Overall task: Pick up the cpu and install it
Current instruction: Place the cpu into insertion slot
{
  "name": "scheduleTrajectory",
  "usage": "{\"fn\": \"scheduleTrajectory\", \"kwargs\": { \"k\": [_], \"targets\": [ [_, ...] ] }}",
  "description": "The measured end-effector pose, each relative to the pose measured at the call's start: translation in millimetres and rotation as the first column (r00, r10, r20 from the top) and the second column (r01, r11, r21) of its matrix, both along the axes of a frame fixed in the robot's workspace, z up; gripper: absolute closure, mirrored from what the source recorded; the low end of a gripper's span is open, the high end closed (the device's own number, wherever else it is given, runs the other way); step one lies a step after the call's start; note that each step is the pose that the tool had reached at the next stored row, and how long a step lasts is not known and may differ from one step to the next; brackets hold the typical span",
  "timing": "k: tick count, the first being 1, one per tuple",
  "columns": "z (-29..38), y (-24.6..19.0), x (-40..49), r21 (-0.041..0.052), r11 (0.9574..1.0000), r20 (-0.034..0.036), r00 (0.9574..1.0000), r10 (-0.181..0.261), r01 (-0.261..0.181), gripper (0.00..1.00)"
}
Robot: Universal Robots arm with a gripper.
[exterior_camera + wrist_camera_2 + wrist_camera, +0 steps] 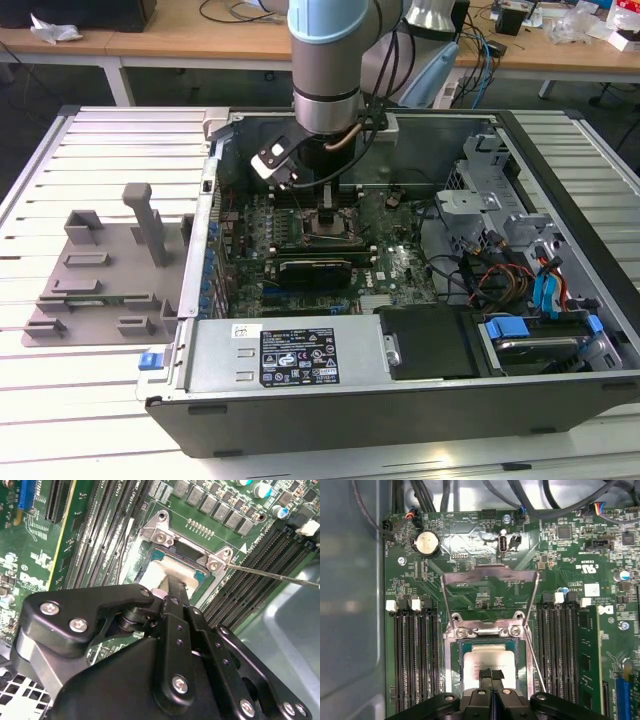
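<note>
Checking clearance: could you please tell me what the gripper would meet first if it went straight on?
The cpu, lying in the open socket; the gripper looks at or just above its top plate, though depth is unclear.

**Arm (325, 60) upright, end effector (492, 676) closed over the cpu (487, 656)**

In the exterior view the arm stands vertical, directly above the cpu, and its wrist (322, 150) points straight down. In the first wrist view the two fingers (486, 674) are pressed together with no gap, their tips at the middle of the cpu's top plate.
</note>
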State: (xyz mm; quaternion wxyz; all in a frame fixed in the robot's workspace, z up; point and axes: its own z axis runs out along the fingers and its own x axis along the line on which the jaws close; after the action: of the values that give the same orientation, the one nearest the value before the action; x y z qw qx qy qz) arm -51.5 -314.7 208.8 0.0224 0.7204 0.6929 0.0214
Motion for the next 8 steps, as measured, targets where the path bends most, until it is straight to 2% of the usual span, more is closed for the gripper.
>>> {"fn": "scheduleTrajectory", "kwargs": {
  "k": [2,8],
  "targets": [
    [-4.3,-0.1,-0.1,0.0026,1.0000,-0.0006,1.0000,0.000,0.000,0.89],
    [-6.8,-0.1,-0.5,0.0044,1.0000,-0.0005,1.0000,0.000,0.000,0.89]
  ]
}}
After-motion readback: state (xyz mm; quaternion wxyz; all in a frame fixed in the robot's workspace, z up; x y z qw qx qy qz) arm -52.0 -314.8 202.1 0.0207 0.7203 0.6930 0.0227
